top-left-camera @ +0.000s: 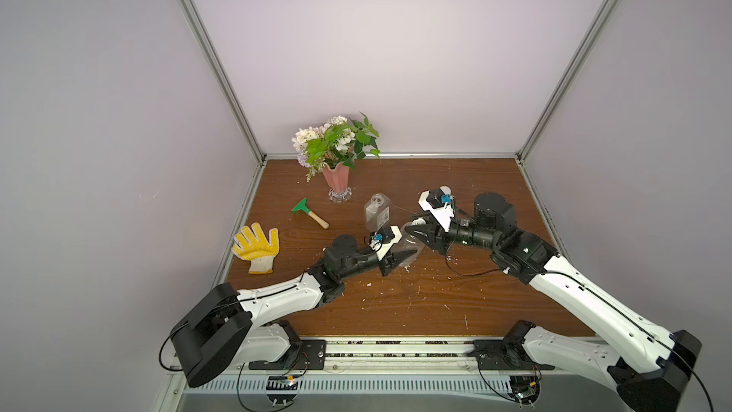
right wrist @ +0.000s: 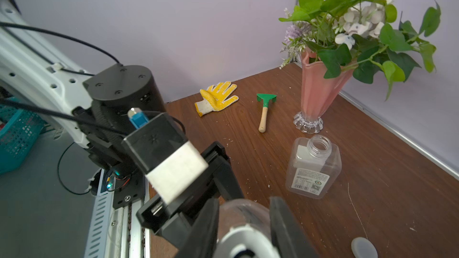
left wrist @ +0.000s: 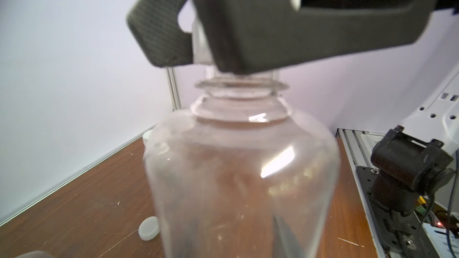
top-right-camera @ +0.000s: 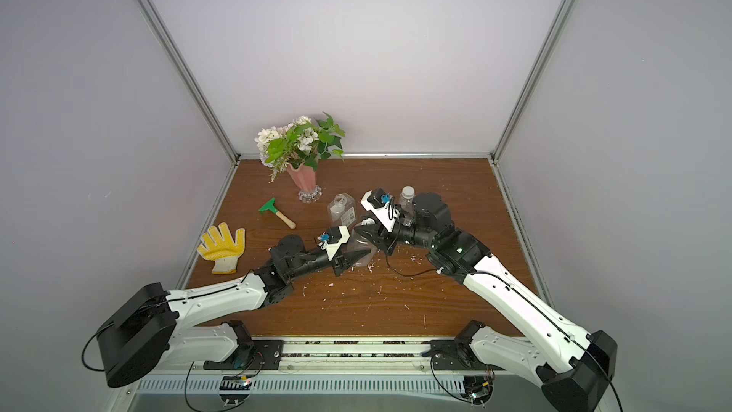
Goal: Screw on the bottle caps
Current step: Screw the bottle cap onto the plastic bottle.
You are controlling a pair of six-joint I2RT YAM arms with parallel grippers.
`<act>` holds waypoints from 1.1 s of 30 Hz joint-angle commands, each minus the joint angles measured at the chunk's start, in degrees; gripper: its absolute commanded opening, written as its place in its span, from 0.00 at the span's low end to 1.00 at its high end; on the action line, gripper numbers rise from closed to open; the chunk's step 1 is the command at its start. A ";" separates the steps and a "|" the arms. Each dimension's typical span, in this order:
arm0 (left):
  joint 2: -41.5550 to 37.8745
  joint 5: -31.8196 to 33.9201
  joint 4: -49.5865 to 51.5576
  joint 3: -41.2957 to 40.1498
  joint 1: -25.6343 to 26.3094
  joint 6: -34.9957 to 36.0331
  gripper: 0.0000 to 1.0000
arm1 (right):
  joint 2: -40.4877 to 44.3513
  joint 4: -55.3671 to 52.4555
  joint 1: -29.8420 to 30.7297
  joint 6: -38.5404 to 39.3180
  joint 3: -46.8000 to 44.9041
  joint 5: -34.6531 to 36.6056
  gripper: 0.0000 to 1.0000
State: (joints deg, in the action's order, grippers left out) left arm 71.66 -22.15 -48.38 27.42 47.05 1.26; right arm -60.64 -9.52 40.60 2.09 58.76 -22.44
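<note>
My left gripper (top-left-camera: 408, 257) is shut on the body of a rounded clear bottle (top-left-camera: 410, 249), held tilted well above mid-table. My right gripper (top-left-camera: 414, 229) is shut on a white bottle cap (right wrist: 246, 241) sitting at that bottle's neck (left wrist: 238, 88); in the left wrist view its dark fingers (left wrist: 236, 21) clamp the cap from above. A square bottle (top-left-camera: 376, 212) with a white label stands open behind them. One loose flat white cap (left wrist: 149, 228) lies on the table beside the held bottle. A slim bottle with a white top (top-right-camera: 406, 196) stands behind my right wrist.
A pink vase of flowers (top-left-camera: 336, 180) stands at the back left. A small green rake (top-left-camera: 309, 212) and a yellow glove (top-left-camera: 256, 247) lie to the left. White flecks litter the wooden table (top-left-camera: 396, 303). Walls enclose the table's left, back and right sides.
</note>
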 commanded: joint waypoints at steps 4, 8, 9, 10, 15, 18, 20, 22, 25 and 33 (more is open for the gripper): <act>-0.91 5.79 -4.90 1.20 -0.03 -0.55 0.49 | 0.08 1.05 -0.58 -7.17 -1.82 13.83 0.00; -0.26 5.32 -4.90 1.46 -0.11 -0.67 0.49 | 0.61 0.59 -0.61 -7.02 -1.16 14.69 0.00; -0.08 5.28 -4.89 1.50 -0.09 -0.70 0.48 | 0.45 0.35 -0.61 -7.44 -0.86 15.03 0.00; 0.15 5.27 -4.90 1.67 -0.09 -0.77 0.47 | 0.20 -0.05 -0.59 -8.11 -0.58 15.47 0.00; 1.09 6.51 -4.93 2.02 -0.04 -0.72 0.43 | -1.80 -0.68 -0.61 -13.10 0.31 15.93 0.00; 1.72 8.37 -4.95 2.24 -0.07 -0.65 0.40 | -2.90 -0.44 -0.48 -15.69 0.17 17.06 0.00; 2.11 9.42 -4.90 2.48 -0.11 -0.66 0.39 | -3.64 -0.24 -0.10 -17.05 0.04 18.11 0.00; 2.56 10.26 -4.97 2.67 -0.08 -0.71 0.39 | -4.64 -0.28 0.68 -17.91 0.11 19.74 0.00; 3.27 11.81 -5.34 3.10 -0.10 -0.79 0.38 | -6.30 -0.42 2.86 -19.07 0.52 24.13 0.00; 4.63 14.51 -5.55 3.94 0.00 -0.56 0.37 | -9.18 1.44 5.99 -19.17 1.14 29.79 0.00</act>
State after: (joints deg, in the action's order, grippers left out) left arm 76.99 -12.27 -47.72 27.55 47.07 -0.19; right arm -68.58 -6.39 46.22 -15.00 59.00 1.04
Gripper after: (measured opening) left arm 0.400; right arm 0.354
